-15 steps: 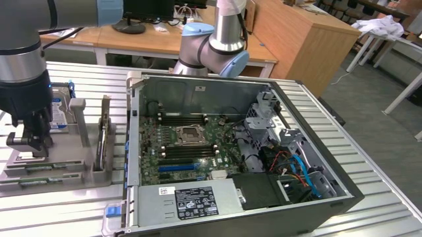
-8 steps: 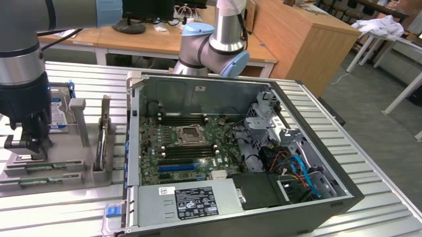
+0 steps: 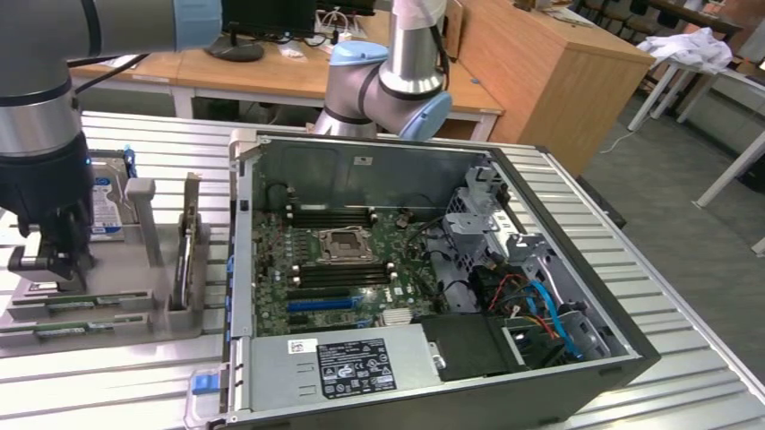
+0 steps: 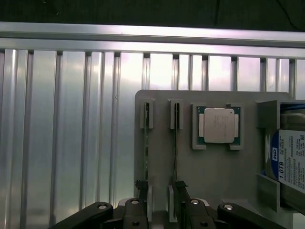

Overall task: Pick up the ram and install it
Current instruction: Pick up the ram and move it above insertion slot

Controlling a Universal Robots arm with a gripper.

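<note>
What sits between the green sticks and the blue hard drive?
The square silver chip sits there, in its own pocket on the grey tray, as the wrist view shows.

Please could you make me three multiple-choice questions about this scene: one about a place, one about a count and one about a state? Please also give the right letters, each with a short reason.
1. Where does the processor chip lie?
A. in the motherboard socket
B. in a square recess of the grey tray
C. on the floor

2. How many ram sticks stand in the tray's narrow slots?
A. one
B. two
C. four

3. In what state is the gripper?
A. open, above the tray
B. shut on a ram stick
C. shut on the processor chip

Answers:
1 B, the chip sits framed in the tray, beside the sticks.
2 B, two thin board edges stand side by side.
3 A, its jaws stand partly apart over the sticks' end of the tray.
</note>
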